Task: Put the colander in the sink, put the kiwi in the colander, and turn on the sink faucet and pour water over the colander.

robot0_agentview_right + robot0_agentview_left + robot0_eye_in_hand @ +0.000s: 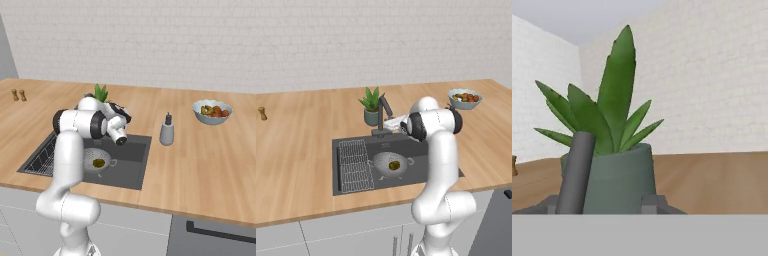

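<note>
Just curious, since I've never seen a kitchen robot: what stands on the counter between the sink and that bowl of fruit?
In the right base view, a small grey dispenser bottle stands on the wooden counter between the sink and the fruit bowl.

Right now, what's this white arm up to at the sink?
It is about to wash fruit. The colander already sits in the sink with the kiwi inside it. The arm has reached to the faucet, which stands in front of the potted plant; its fingers flank the faucet's upright bar. No water is visible yet.
</note>
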Tool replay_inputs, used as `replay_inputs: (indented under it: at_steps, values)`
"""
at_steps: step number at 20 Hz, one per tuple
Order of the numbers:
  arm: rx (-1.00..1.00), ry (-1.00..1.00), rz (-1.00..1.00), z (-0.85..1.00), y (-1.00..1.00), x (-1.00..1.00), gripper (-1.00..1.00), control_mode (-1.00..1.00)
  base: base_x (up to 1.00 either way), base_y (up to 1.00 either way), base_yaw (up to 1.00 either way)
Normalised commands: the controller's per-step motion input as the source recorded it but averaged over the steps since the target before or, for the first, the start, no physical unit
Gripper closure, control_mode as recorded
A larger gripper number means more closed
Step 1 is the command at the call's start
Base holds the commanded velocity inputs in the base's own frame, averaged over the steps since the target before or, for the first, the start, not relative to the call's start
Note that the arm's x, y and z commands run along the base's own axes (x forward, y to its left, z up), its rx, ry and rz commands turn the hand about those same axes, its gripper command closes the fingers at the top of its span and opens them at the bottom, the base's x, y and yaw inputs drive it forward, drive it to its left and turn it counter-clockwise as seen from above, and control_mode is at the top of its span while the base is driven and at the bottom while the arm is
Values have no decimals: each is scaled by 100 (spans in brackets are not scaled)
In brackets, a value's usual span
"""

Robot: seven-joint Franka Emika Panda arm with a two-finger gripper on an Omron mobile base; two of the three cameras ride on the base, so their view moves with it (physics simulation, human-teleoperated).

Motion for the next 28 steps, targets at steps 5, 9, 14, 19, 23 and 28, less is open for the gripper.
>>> replay_inputs:
  at_steps: [5,9,14,19,23,28]
  values:
    - [28,4,0,0,-100,42,100,-100,0,0,0]
    - [33,1,0,0,-100,41,100,-100,0,0,0]
    - [35,0,0,0,-100,39,100,-100,0,0,0]
    - [33,0,0,-2,-100,37,100,-100,0,0,0]
    - [27,3,0,-17,-100,36,100,-100,0,0,0]
    - [30,-4,1,25,-100,-6,100,-100,0,0,0]
